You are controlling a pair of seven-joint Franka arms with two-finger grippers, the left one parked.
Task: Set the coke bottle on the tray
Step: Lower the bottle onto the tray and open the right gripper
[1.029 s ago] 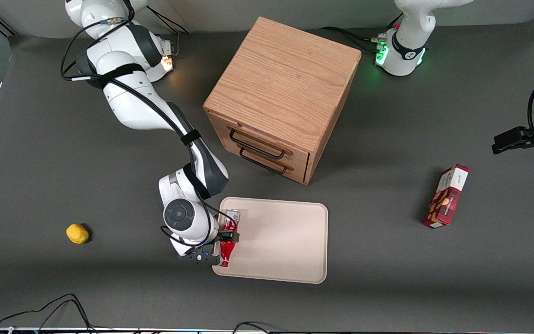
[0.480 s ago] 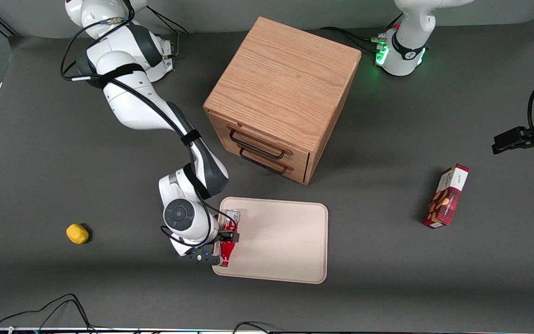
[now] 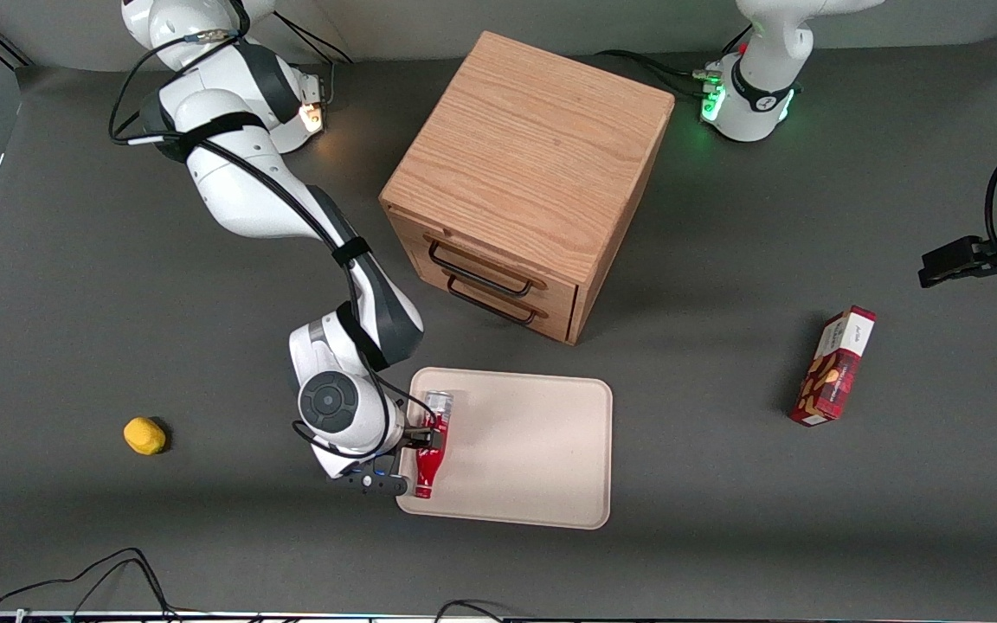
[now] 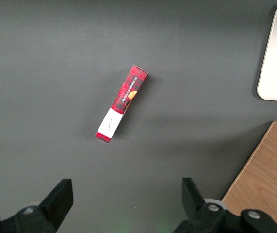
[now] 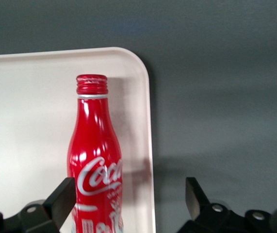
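Glossy red coke bottle (image 5: 95,170) on smooth matt tray (image 5: 26,121); grained wooden cabinet (image 3: 533,164).

This was a robotics lab bench: a dark grey matte table (image 3: 118,285) carried two white Franka arm bases, one lit with green status lights (image 3: 710,102), loose black cables (image 3: 74,580) trailing along its edge, and staged props including a wooden drawer cabinet (image 3: 524,182).

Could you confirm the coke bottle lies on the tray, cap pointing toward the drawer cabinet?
No: in the front view the coke bottle points its cap toward the camera, not the drawer cabinet; it lies on the tray, open tool beside it.
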